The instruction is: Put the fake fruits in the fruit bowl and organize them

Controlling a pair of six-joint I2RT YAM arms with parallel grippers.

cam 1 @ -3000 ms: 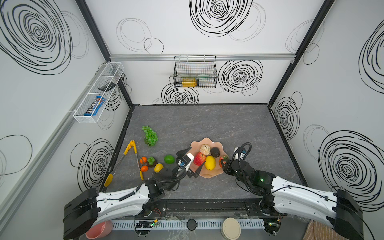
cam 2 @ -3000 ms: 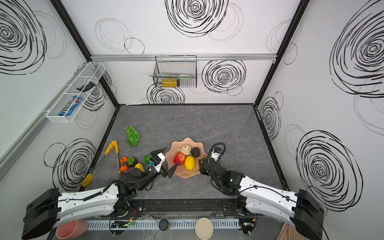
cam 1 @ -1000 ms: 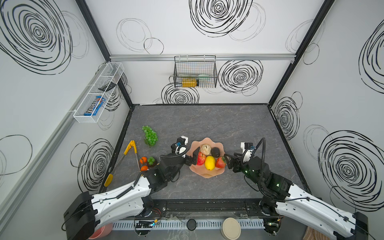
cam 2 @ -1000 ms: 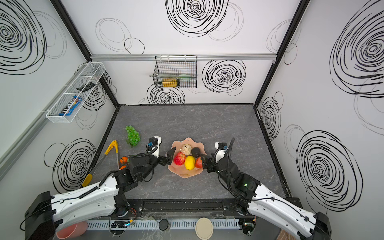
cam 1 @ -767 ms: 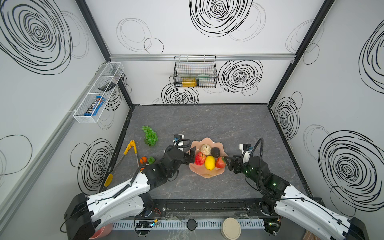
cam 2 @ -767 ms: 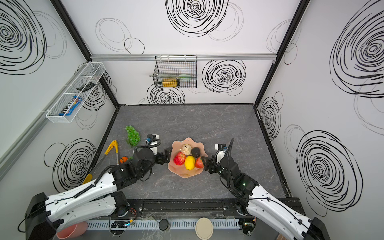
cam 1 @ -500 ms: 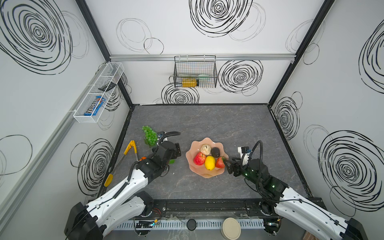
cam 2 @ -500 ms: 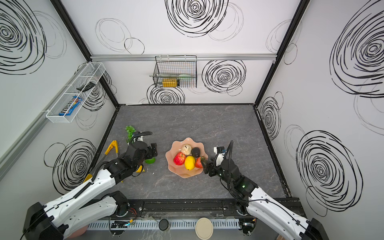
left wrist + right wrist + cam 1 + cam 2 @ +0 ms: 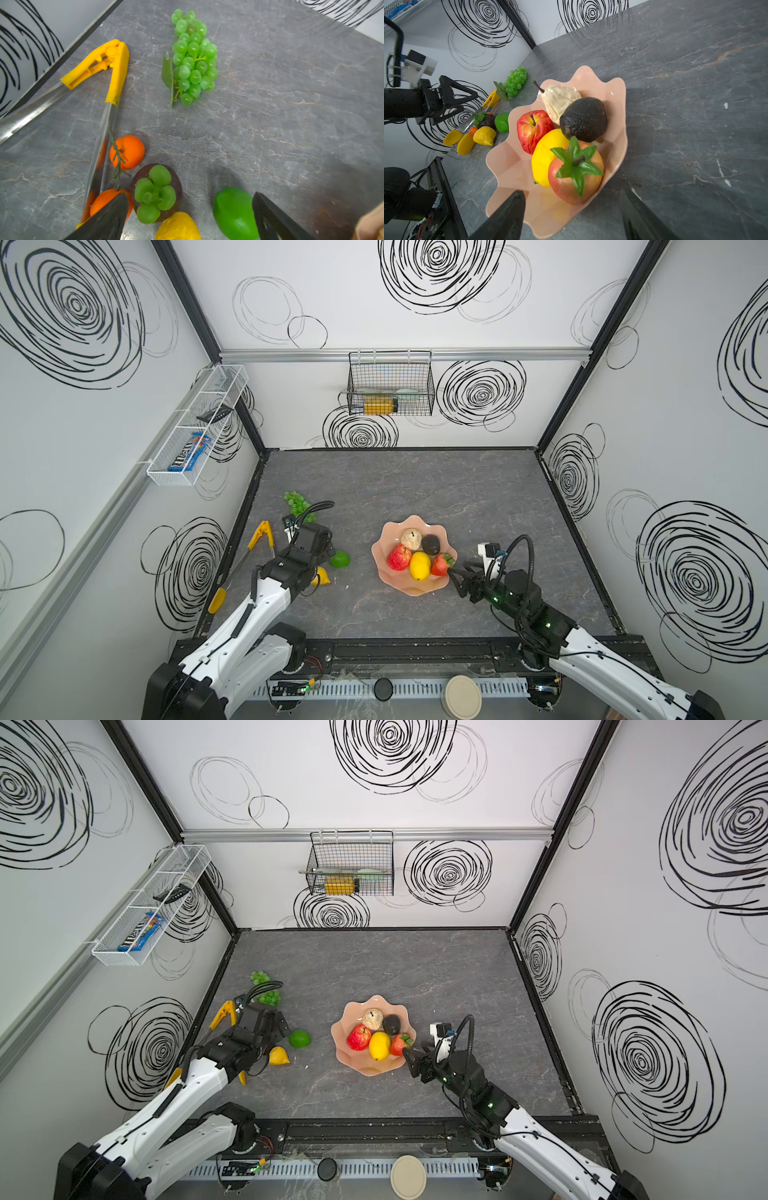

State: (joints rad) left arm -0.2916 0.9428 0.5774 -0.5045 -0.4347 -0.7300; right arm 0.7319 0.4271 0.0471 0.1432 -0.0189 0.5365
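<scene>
The peach fruit bowl (image 9: pixel 384 572) (image 9: pixel 345 1054) (image 9: pixel 508 164) holds a red apple (image 9: pixel 398 557), lemon (image 9: pixel 419 566), beige pear (image 9: pixel 411 538), dark avocado (image 9: pixel 431 544) and strawberry (image 9: pixel 440 565) (image 9: pixel 576 176). My right gripper (image 9: pixel 457 576) (image 9: pixel 572 193) stands open at the bowl's rim by the strawberry, holding nothing. My left gripper (image 9: pixel 322 546) (image 9: pixel 189 197) hangs open over loose fruits: lime (image 9: pixel 234 214) (image 9: pixel 340 559), mangosteen (image 9: pixel 155 193), a small yellow fruit (image 9: pixel 178 226) (image 9: pixel 322 576), two oranges (image 9: pixel 127 151). The green grape bunch (image 9: pixel 193 58) (image 9: pixel 297 504) lies farther off.
Yellow-handled tongs (image 9: pixel 116 68) (image 9: pixel 259 537) lie along the left wall beside the oranges. A wire basket (image 9: pixel 390 383) hangs on the back wall and a wire shelf (image 9: pixel 195 427) on the left wall. A black rail (image 9: pixel 415 649) borders the table's front.
My left arm has swung away from the bowl to the loose fruits at the left. My right gripper has drawn back a little from the strawberry, which stays in the bowl.
</scene>
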